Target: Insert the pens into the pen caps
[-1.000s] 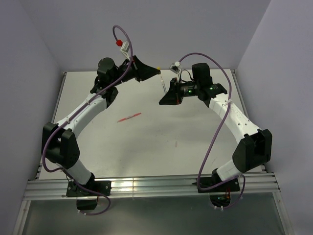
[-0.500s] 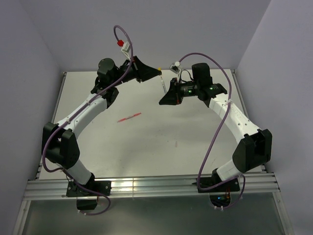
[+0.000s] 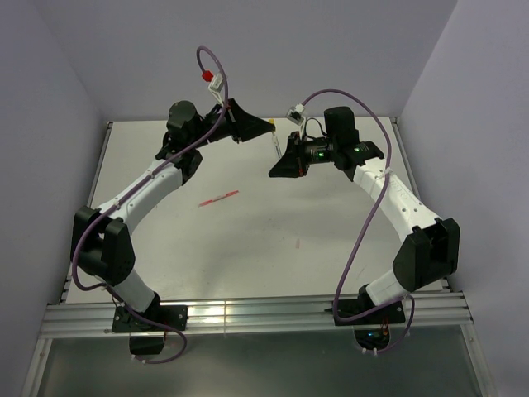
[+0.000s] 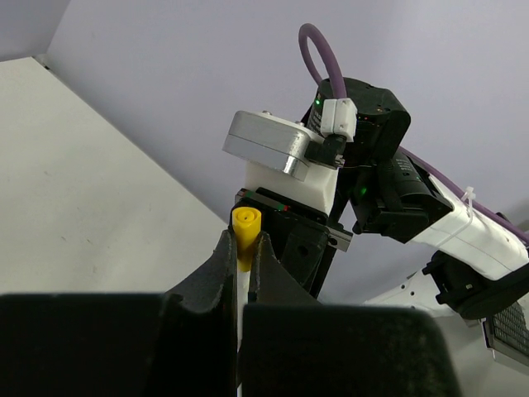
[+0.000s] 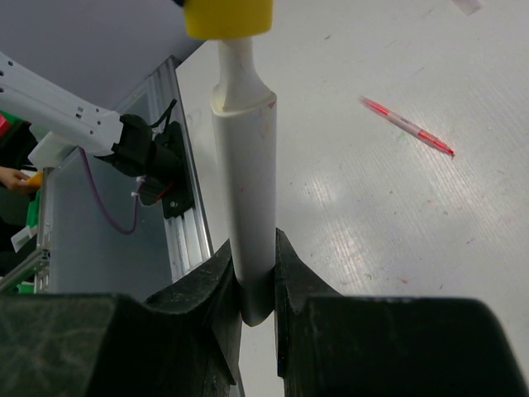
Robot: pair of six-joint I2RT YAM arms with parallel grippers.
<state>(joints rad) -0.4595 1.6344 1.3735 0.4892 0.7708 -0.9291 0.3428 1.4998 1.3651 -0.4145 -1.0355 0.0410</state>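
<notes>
My left gripper (image 3: pixel 269 124) is held above the table's far middle, shut on a small yellow pen cap (image 4: pixel 245 230). Its open end faces my right gripper (image 3: pixel 273 170), which is shut on the lower barrel of a white pen (image 5: pixel 245 190). The pen's narrow tip (image 5: pixel 234 59) meets the yellow cap (image 5: pixel 227 16) at the top of the right wrist view; how deep it sits is hidden. The same white pen (image 3: pixel 275 145) bridges the two grippers in the top view. A thin red pen (image 3: pixel 218 198) lies loose on the table left of centre and also shows as the red pen (image 5: pixel 407 126) in the right wrist view.
The white table (image 3: pixel 331 248) is bounded by grey walls on three sides and a metal rail (image 3: pixel 248 317) at the near edge. A small reddish mark (image 3: pixel 297 243) lies right of centre. Purple cables loop over both wrists.
The left gripper with the yellow cap has shifted slightly right and down toward the white pen's tip. The right arm has not moved.
</notes>
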